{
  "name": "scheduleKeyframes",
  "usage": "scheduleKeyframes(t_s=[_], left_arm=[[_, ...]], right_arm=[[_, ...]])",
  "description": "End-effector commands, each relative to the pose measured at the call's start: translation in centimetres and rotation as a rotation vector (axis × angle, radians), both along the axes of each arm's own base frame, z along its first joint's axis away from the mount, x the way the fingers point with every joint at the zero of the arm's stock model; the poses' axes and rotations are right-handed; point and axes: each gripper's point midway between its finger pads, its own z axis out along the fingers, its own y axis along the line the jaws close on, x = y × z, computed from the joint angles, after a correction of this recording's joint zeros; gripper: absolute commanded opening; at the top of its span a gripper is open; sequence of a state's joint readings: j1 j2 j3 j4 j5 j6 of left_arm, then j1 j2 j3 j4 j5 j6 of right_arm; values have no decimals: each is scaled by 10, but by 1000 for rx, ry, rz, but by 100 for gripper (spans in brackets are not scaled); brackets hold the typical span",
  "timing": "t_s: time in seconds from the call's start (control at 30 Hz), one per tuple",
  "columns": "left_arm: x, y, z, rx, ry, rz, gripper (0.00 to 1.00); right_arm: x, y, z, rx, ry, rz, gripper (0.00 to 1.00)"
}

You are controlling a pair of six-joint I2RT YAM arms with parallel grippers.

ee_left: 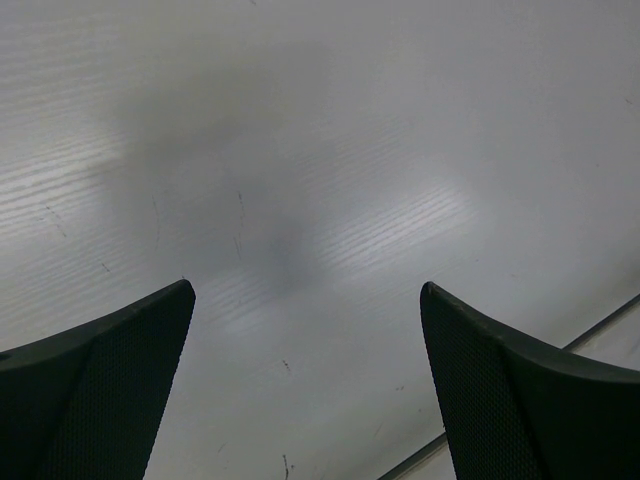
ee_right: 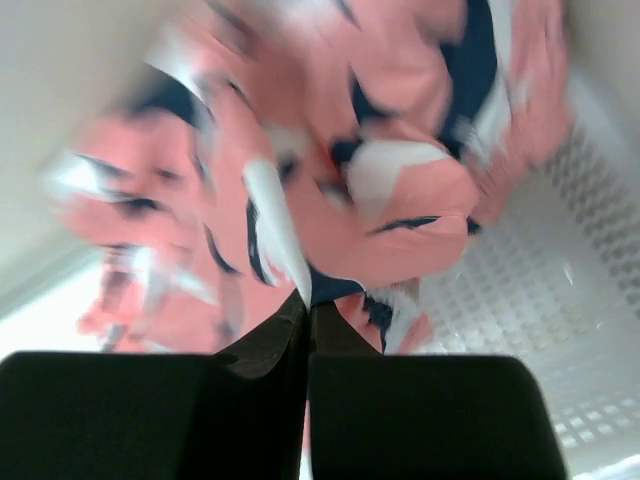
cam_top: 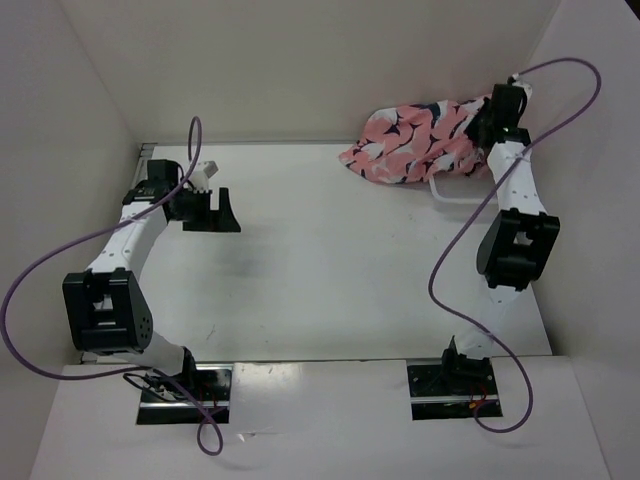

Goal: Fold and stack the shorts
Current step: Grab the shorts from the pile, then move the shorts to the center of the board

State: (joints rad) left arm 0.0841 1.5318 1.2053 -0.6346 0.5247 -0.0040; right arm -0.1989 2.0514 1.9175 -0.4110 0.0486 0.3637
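Note:
The salmon-pink shorts point(cam_top: 415, 140) with navy and white shapes hang in a bunched heap at the back right, over the table's far edge. My right gripper point(cam_top: 480, 125) is shut on a fold of the shorts point(ee_right: 330, 180); in the right wrist view its fingertips point(ee_right: 308, 305) pinch the fabric between closed jaws, with cloth hanging around them. My left gripper point(cam_top: 212, 212) is open and empty over the bare table at the left; in the left wrist view point(ee_left: 305, 290) the two dark fingers stand wide apart above the white surface.
A white plastic mesh basket point(ee_right: 560, 300) lies under the shorts at the back right; its rim point(cam_top: 450, 192) shows in the top view. White walls close the table at the back and both sides. Purple cables loop from both arms.

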Motion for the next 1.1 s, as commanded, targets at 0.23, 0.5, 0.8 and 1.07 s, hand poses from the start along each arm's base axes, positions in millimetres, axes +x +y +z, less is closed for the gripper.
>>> scheduleKeyframes(t_s=[0.23, 0.5, 0.8, 1.07], left_arm=[[10, 4, 41, 32, -194, 9, 100], [15, 15, 65, 53, -298, 40, 100], [12, 66, 84, 158, -378, 208, 100], [7, 73, 77, 183, -371, 239, 100]], right_arm=[[-95, 188, 290, -441, -661, 148, 0], [-187, 382, 350, -368, -889, 560, 0], [-240, 460, 300, -115, -821, 849, 0], [-195, 380, 114, -106, -343, 699, 54]])
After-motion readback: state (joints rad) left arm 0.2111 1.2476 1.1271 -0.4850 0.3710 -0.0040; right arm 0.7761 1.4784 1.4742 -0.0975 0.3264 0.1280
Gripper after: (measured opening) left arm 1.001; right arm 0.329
